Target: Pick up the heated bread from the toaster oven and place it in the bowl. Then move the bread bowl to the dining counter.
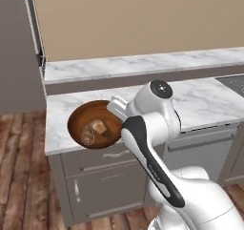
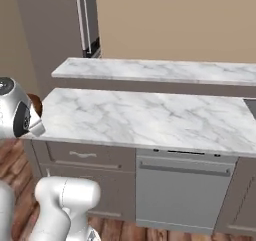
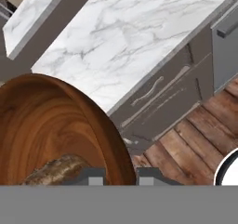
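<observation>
The dark reddish-brown wooden bowl (image 1: pixel 93 124) hangs tilted over the left front corner of a marble counter (image 1: pixel 200 102). My gripper (image 1: pixel 116 113) is shut on the bowl's right rim, mostly hidden behind my forearm. Inside the bowl lies the small tan heated bread (image 1: pixel 99 127), with a darker streaked bread piece (image 1: pixel 87 136) beside it. In the hand view the gripper (image 3: pixel 119 177) clamps the bowl's rim (image 3: pixel 100 121), and a brown streaked bread piece (image 3: pixel 56 169) rests just inside. A sliver of the bowl (image 2: pixel 35 102) peeks out behind my arm in the right base view. The toaster oven is out of view.
A raised marble ledge (image 1: pixel 143 64) runs behind the counter. Grey drawer fronts (image 1: pixel 100 179) and a dishwasher front (image 2: pixel 182 192) sit below it. A dark cooktop corner (image 1: pixel 234 83) lies at far right, a tall grey unit (image 2: pixel 50 30) at left, and wooden floor (image 3: pixel 186 144) below.
</observation>
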